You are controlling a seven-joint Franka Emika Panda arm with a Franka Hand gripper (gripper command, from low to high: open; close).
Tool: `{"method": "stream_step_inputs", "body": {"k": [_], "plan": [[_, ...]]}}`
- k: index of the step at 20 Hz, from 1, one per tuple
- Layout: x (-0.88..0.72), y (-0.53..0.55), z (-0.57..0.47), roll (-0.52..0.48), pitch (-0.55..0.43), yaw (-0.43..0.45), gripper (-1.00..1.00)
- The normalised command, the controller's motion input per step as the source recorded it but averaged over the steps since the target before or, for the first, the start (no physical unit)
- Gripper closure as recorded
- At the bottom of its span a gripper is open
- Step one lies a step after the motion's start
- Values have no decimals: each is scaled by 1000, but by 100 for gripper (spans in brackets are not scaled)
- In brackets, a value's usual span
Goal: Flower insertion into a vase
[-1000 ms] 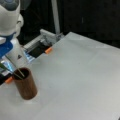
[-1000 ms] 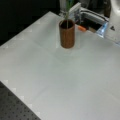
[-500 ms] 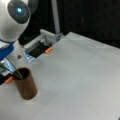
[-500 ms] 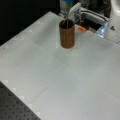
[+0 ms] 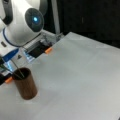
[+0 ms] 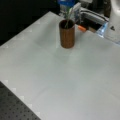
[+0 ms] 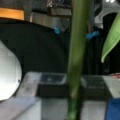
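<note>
The dark brown cylindrical vase (image 5: 25, 84) (image 6: 67, 34) stands upright on the white table in both front views. A thin green flower stem (image 5: 15, 69) (image 6: 67, 18) has its lower end inside the vase's mouth and leans up and out toward the gripper. The gripper (image 6: 66, 3) hangs just above the vase at a front view's top edge, mostly cut off. In the wrist view the stem (image 7: 76, 60) runs straight up the middle, very close, with a green leaf (image 7: 112, 37) at the right. A blue fingertip shows at the bottom right.
The white arm body (image 5: 25, 22) looms over the table's back left. Behind the vase lie a dark tray with orange tabs (image 5: 48, 50) (image 6: 81, 28) and metal fixtures (image 6: 93, 17). A black perforated board (image 6: 12, 107) borders the table (image 6: 62, 80).
The arm's white body has swung nearer and further right in a front view. The vase stays put, with the stem still in its mouth.
</note>
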Motion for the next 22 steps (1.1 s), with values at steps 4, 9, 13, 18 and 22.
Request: {"method": "stream_step_inputs", "body": {"k": [4,9,13,18,22], "plan": [[356,-180,-205,-17,166,2,100],[380,-128,-266,-44,70,-21,100],[400,-46,-250,-60,45,-69,100],[390,43,-152,-61,-20,-142,100],[460,22,-145,57,-39,-311,100]]}}
